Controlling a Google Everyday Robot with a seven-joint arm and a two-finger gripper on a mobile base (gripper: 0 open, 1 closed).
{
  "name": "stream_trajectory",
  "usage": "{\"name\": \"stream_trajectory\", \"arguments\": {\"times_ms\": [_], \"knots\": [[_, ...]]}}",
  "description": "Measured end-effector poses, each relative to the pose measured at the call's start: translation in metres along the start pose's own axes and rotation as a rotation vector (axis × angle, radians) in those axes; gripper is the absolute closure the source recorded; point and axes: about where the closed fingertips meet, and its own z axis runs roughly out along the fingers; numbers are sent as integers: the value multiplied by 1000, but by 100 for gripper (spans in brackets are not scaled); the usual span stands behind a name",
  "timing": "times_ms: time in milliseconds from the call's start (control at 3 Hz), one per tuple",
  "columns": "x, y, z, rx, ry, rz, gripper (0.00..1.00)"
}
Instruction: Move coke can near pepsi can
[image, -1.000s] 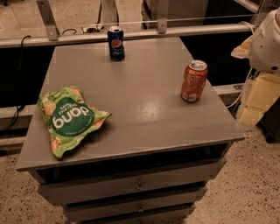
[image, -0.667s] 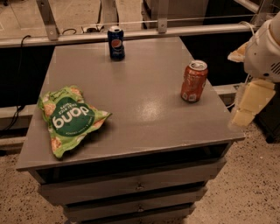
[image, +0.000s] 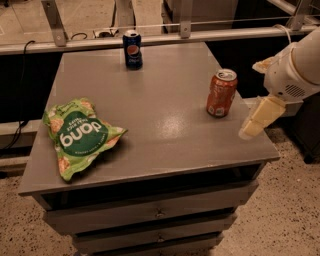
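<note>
The coke can (image: 221, 93), red-orange with a silver top, stands upright on the right part of the grey table (image: 165, 115). The pepsi can (image: 132, 48), dark blue with a round logo, stands upright at the table's far edge, left of the middle. My gripper (image: 254, 124) hangs from the white arm (image: 295, 70) at the right, over the table's right edge. It is a short way right of the coke can, lower than the can's top, and apart from it. It holds nothing that I can see.
A green snack bag (image: 79, 135) lies flat on the table's front left. A metal rail (image: 165, 37) runs behind the table. Drawers (image: 155, 212) sit below the tabletop. Speckled floor lies to the right and front.
My gripper and arm have moved left and slightly down, from beyond the table's right edge to just over it, closer to the coke can. The cans and the bag have not moved.
</note>
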Motion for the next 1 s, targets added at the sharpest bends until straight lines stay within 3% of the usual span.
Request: {"name": "stream_trajectory", "arguments": {"times_ms": [1000], "knots": [[-25,-43,62,28,-358,202,0]]}}
